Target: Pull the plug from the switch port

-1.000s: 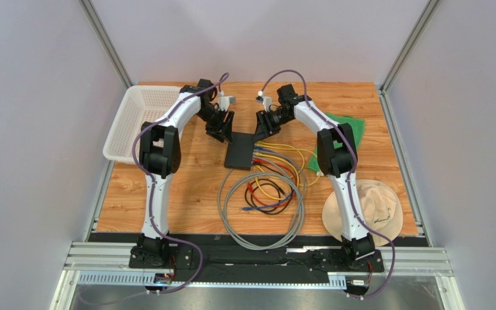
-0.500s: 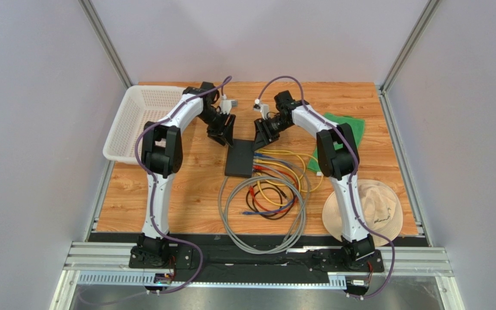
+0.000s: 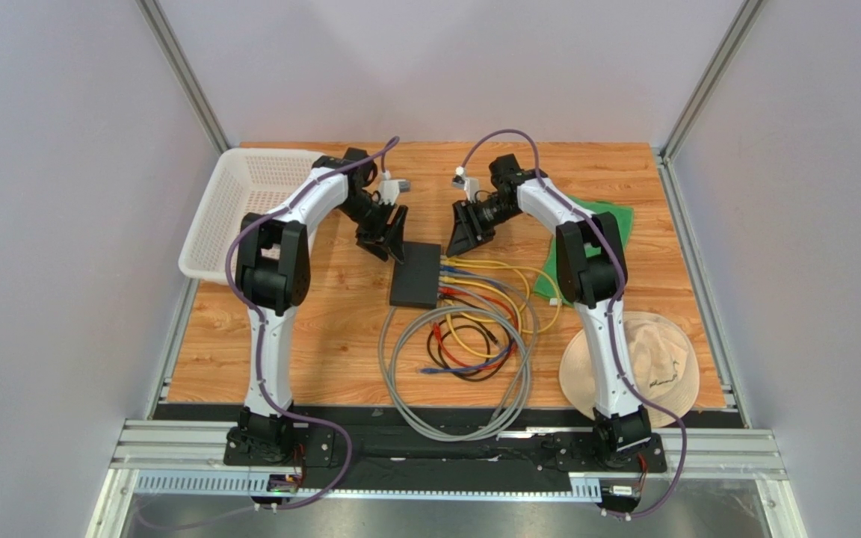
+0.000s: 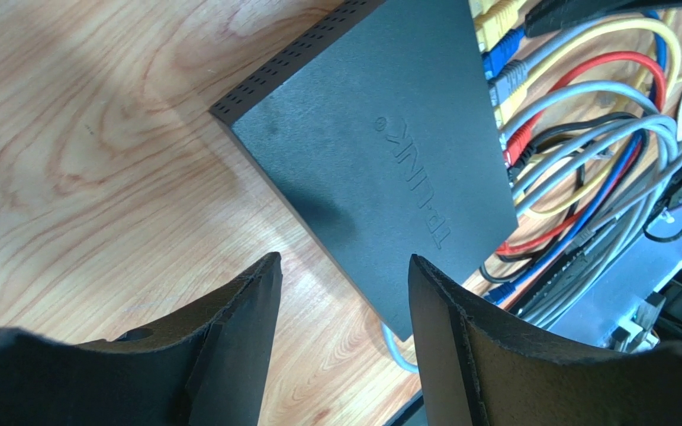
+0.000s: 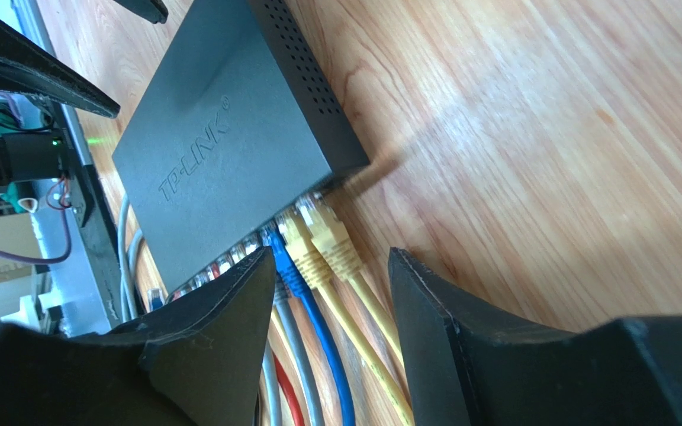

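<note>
a robot lab cell: plain grey panel walls, aluminium frame rails, wooden tabletop.

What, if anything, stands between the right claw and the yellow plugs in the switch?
Nothing visible does. The open right claw faces the two yellow plugs in the switch with no object between; a blue plug sits close beside them.

Switch matt black, finely grained; table smooth wood with a light sheen; cables glossy plastic; basket at ten o'clock white plastic mesh.
</note>
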Action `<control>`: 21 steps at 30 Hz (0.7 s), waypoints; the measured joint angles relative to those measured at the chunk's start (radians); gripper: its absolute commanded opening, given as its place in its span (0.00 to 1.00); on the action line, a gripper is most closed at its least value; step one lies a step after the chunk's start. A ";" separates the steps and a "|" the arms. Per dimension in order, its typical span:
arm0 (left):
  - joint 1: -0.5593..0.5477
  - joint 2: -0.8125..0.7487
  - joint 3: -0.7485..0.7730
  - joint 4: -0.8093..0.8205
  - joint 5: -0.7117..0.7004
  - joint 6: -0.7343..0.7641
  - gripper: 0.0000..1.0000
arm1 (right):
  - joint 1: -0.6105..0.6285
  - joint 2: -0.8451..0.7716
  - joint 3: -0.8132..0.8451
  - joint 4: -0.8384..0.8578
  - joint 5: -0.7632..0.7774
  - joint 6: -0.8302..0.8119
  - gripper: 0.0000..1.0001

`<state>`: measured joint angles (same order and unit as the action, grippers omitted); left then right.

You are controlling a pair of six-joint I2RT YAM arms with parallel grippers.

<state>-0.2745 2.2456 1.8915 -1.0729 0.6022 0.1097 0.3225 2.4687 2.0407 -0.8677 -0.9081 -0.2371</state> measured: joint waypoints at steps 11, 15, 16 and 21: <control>-0.034 0.071 0.041 -0.002 -0.031 0.008 0.59 | -0.010 0.016 -0.005 0.018 -0.051 0.061 0.57; -0.046 0.082 0.047 -0.013 -0.030 0.002 0.59 | -0.009 0.019 -0.004 0.031 -0.049 0.092 0.56; -0.047 0.082 0.049 -0.013 -0.035 0.002 0.59 | -0.008 0.021 -0.004 0.036 -0.047 0.099 0.56; -0.053 0.082 0.064 -0.025 -0.062 0.003 0.62 | -0.002 0.026 0.002 0.050 -0.044 0.119 0.56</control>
<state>-0.3279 2.3276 1.9560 -1.0977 0.5404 0.1127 0.3202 2.4950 2.0430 -0.8173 -0.9520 -0.1181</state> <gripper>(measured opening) 0.593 0.557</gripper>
